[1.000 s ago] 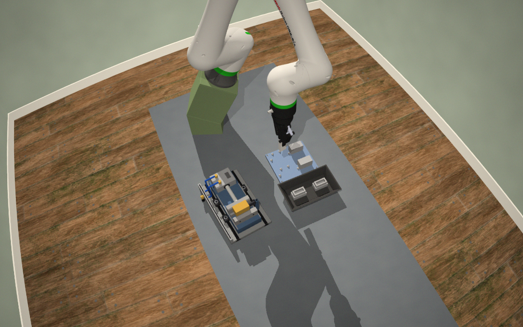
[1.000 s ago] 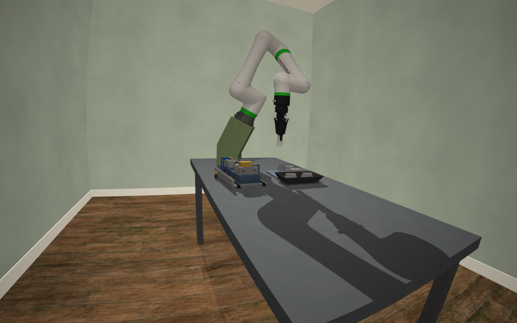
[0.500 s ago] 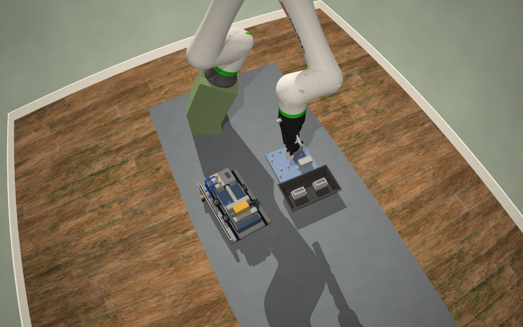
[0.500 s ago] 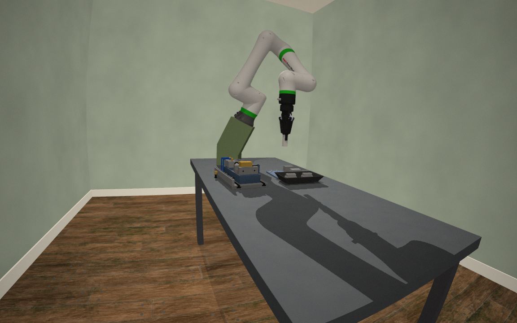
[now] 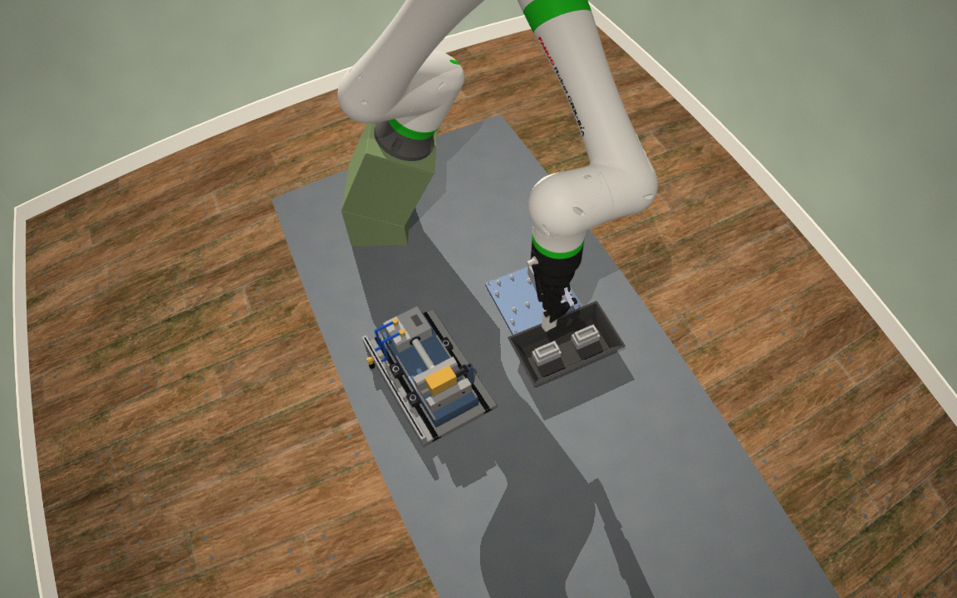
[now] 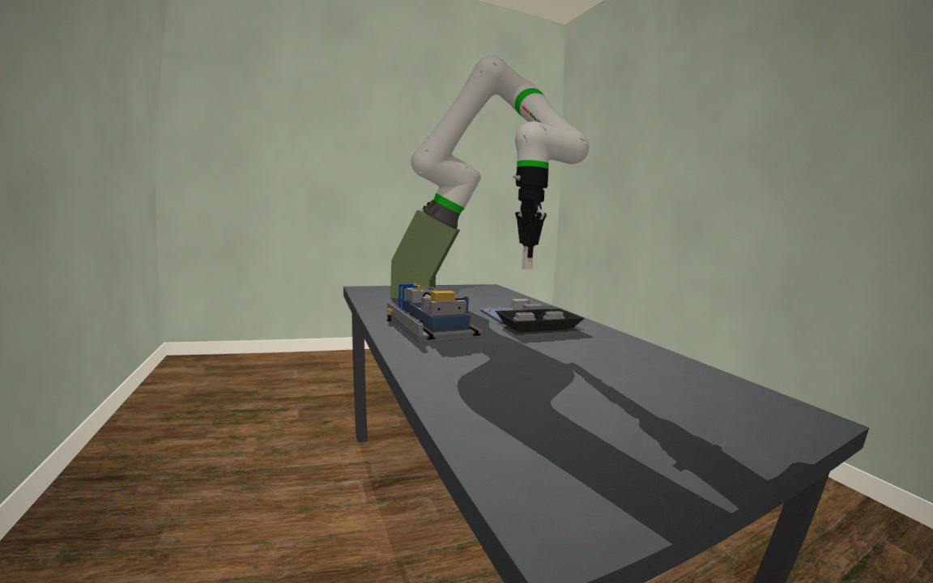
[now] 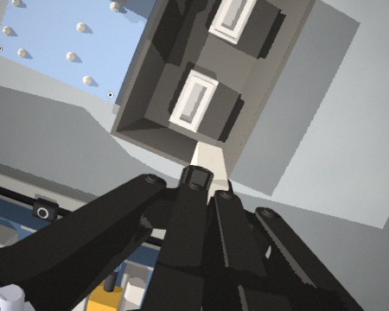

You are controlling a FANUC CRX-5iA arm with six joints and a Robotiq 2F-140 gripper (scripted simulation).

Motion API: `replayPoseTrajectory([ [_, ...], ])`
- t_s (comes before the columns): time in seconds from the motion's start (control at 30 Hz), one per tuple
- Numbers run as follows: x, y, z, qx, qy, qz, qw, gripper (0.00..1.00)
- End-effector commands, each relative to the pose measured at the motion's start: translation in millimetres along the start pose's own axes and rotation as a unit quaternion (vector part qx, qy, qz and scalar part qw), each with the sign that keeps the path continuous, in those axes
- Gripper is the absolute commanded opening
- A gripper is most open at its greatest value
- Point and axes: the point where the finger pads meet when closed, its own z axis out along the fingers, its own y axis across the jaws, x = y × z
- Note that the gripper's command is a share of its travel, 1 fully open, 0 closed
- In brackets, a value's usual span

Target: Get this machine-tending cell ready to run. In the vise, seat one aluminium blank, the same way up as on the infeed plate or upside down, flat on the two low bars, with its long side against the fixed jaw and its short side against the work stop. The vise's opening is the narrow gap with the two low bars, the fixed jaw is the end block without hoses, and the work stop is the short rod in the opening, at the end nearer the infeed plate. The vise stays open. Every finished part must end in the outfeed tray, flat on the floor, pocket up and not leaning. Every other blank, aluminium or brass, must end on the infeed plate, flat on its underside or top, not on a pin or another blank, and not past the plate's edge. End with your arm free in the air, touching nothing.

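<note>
My gripper (image 5: pixel 548 325) (image 6: pixel 527 265) (image 7: pixel 203 163) is shut, with nothing visible held between its pale fingertips. It is in the air above the tray area. A brass blank (image 5: pixel 441 379) (image 6: pixel 443 295) (image 7: pixel 105 298) sits in the vise (image 5: pixel 455 410) (image 6: pixel 448 321), beside the fixed jaw (image 5: pixel 449 395) (image 6: pixel 448 308). The low bars are hidden. Two finished parts (image 5: pixel 547 353) (image 5: pixel 586 336) (image 7: pixel 194 101) (image 7: pixel 232 19) lie pocket up in the outfeed tray (image 5: pixel 578 363) (image 6: pixel 542 325) (image 7: pixel 160 138). Grey blanks (image 6: pixel 519 303) show on the infeed plate (image 5: pixel 522 291) (image 7: pixel 43 26), mostly hidden by my arm in the top view.
Several pins (image 7: pixel 81 27) stand on the plate beside the tray. The vise carries blue hoses (image 5: pixel 385 328) at its far end and a dark work stop (image 5: pixel 462 370) at the side toward the tray. The arm's green pedestal (image 5: pixel 385 193) (image 6: pixel 419 253) stands behind the vise.
</note>
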Motion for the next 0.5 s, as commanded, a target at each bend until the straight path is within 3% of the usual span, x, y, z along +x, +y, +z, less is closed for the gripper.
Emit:
replayPoseTrajectory([
  [0.0,-1.9,11.1,1.9,0.004,0.002,0.0,1.0,0.0],
  [0.47,-1.8,11.2,7.8,0.004,0.002,0.0,1.0,0.0],
])
